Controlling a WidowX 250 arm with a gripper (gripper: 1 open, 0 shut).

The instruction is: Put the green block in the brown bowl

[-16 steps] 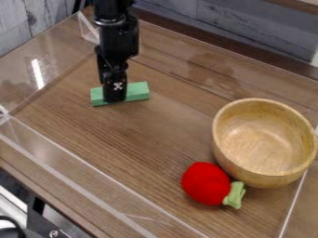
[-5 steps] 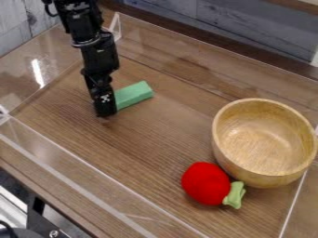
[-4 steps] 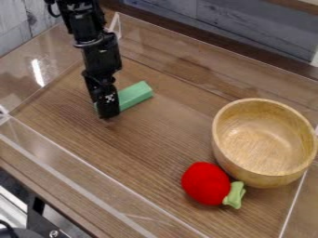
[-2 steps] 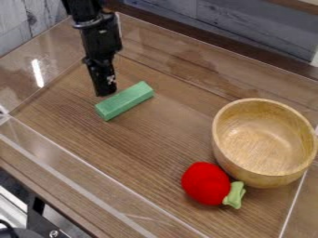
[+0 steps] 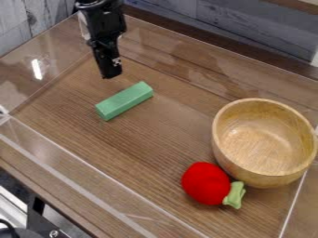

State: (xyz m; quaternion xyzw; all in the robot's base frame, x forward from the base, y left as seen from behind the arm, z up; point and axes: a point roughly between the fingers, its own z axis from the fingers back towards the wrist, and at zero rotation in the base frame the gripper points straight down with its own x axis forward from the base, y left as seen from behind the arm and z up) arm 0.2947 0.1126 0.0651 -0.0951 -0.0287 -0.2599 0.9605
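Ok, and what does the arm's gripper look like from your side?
The gripper is dark, nearly black, with slim fingers that narrow toward the tips and a bulkier body above. The image is too coarse to make out any cables on it, but a small white marking shows on the fingers.

My block (image 5: pixel 125 101) lies left of the bowl (image 5: pixel 263 143). At the bowl's near side I have 1 plush fruit (image 5: pixel 209 184).

Matt smooth green block (image 5: pixel 125 101), light wooden bowl (image 5: pixel 263 143) with visible grain, brown wood-grain table (image 5: pixel 162 158), red fruit (image 5: pixel 205 183) seemingly soft plush, dark matt gripper (image 5: pixel 110 61), perhaps plastic
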